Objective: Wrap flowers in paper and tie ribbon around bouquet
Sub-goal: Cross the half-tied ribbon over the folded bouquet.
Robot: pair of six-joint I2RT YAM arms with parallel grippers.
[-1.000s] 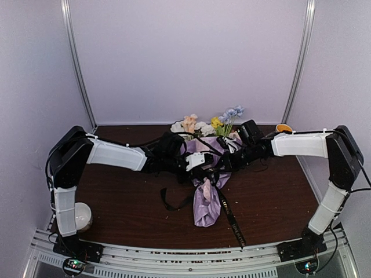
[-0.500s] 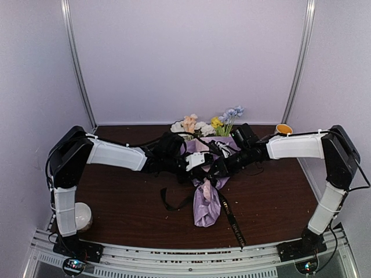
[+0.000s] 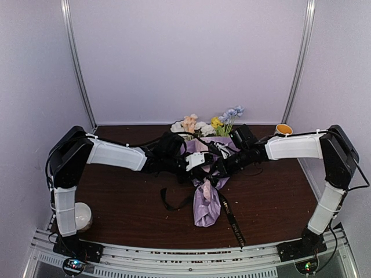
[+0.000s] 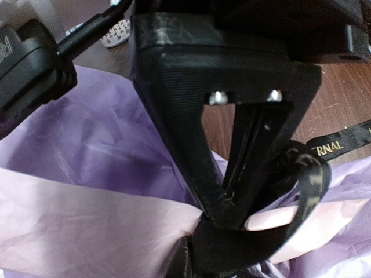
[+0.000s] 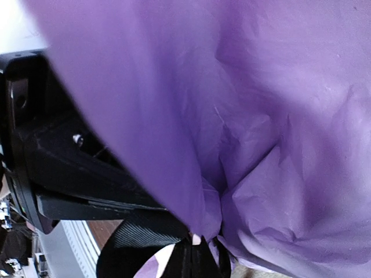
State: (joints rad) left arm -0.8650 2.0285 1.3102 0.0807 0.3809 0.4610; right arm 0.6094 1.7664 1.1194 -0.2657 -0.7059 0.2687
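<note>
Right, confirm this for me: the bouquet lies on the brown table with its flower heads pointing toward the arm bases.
Wrong on one point. The top external view shows the flowers sticking out of the bouquet toward the back wall, away from the arm bases. It does lie on the brown table.

**Spotter:** What colours are under you right now?

**Me:** My left claw (image 4: 232,211) is matte black with fine ridges and two silver screw heads (image 4: 217,97). Below it, the thin crinkled sheet of tissue paper (image 4: 104,145) shows lilac purple on one face and pale pink on the other.

**Spotter:** And that strap?

**Me:** That's the narrow black ribbon (image 4: 339,142), with gold capital letters printed along it.

**Spotter:** From above?

**Me:** The small artificial flowers (image 3: 206,124) are peach, white, yellow and pale blue, with green stems. The wooden table (image 3: 127,202) is dark reddish brown.
</note>
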